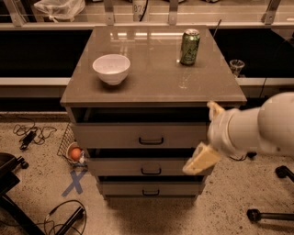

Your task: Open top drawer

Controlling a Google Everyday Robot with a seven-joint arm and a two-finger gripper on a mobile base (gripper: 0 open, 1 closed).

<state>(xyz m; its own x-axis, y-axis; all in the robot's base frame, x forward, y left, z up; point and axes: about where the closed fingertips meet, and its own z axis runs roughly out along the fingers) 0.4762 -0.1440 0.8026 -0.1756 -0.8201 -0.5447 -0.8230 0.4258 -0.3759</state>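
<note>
Nearest of all, the robot's rounded, smooth white arm (262,126) reached in from the right. It ended in the gripper (204,137), whose two cream, wedge-shaped fingers (202,158) stood well apart, so the jaws were spread with nothing between them. One finger slanted down and left across the cabinet's right front corner. The other poked up just under the worktop's edge.

Directly left of the jaws was the top drawer (119,135), the widest and tallest of three flat, matte grey-taupe fronts. It had one small black bar handle (151,141) at its centre. A dark gap ran between its upper edge and the worktop above; how far it stood out could not be told. Below and left of the jaws, the two narrower drawers (119,167) stepped inward one under the other.

Further left, on the speckled pale floor (27,183), lay a blue tape cross (73,182) and black cables (32,133). An orange ball (76,153) sat in a wire basket (66,140).

Beyond the jaws, the smooth, glossy grey-brown worktop (151,87) caught streaks of light. It carried a round white bowl (111,69) up to the left and an upright green metal can (189,47) almost straight beyond the jaws, the two well apart.

Farthest back ran a pale ledge (46,23) with a crumpled clear plastic bag (59,8) on it.
</note>
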